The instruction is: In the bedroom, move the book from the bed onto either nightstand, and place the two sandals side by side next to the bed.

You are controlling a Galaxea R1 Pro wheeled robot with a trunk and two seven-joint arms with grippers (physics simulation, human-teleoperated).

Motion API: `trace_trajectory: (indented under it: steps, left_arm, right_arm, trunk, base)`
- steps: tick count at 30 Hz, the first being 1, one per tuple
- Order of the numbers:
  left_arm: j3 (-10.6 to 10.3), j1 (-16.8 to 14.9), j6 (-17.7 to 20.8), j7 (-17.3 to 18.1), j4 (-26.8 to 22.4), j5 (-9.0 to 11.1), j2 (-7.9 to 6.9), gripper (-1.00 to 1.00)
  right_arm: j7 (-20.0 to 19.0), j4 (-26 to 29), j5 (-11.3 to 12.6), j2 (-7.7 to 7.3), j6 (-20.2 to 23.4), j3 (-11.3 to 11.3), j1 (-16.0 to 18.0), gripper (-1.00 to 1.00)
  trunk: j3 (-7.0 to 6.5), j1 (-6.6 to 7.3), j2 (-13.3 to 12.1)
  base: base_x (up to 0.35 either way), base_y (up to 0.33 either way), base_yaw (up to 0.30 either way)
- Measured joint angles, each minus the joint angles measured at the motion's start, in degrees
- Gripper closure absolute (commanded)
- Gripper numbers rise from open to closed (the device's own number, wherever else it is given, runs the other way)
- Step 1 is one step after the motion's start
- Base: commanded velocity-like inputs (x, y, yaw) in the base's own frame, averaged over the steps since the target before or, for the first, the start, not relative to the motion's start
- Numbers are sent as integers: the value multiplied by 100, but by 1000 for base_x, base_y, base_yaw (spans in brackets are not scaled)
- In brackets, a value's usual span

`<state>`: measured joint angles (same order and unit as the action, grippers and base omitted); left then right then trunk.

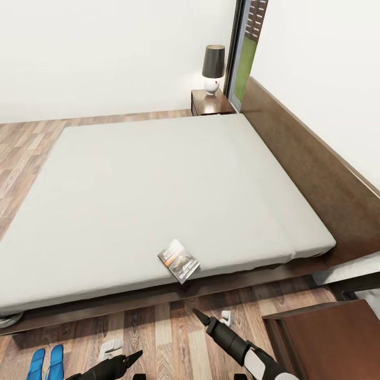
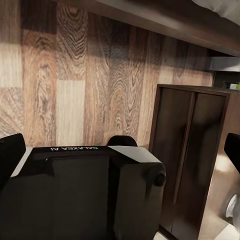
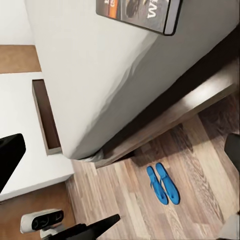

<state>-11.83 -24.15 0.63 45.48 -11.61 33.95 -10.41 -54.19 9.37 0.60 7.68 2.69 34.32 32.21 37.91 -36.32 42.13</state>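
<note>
The book lies flat on the light grey mattress of the bed, at its near edge; its dark cover also appears in the right wrist view. My right gripper hovers over the floor just in front of the book, open and empty, fingers spread wide. The two blue sandals lie side by side on the floor by the bed frame, also seen as a pair. My left gripper is low beside them, open and empty.
One nightstand stands close at my right, its drawer front facing the left wrist camera. The other nightstand carries a dark-shaded lamp at the far side. The small white objects above the wood floor are my wrist cameras.
</note>
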Motion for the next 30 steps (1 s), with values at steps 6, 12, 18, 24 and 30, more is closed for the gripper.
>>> trace_trajectory:
  steps: [6, 12, 18, 24, 30]
  left_arm:
    - [0, 0, 0, 20, 1, -5, 4, -100]
    - [0, 0, -7, 21, 1, 0, 76, -100]
    - [0, 0, -8, 27, 1, 2, 87, -100]
    - [0, 0, -8, 29, 1, 3, 88, -100]
    - [0, 0, -6, 29, 1, 3, 88, -100]
  right_arm:
    - [70, 6, 20, -2, -3, 6, 136, -100]
    - [35, -17, 188, -12, 41, 22, 243, -100]
    - [26, -49, 393, -20, 58, 45, 250, -100]
    - [18, -57, 465, -24, 64, 48, 251, -100]
    - [23, -62, 473, -23, 65, 46, 251, -100]
  trunk:
    - [0, 0, 0]
    - [0, 0, 0]
    - [0, 0, 0]
    - [0, 0, 0]
    - [0, 0, 0]
  base:
    - [0, 0, 0]
    - [0, 0, 0]
    - [0, 0, 0]
    - [0, 0, 0]
    - [0, 0, 0]
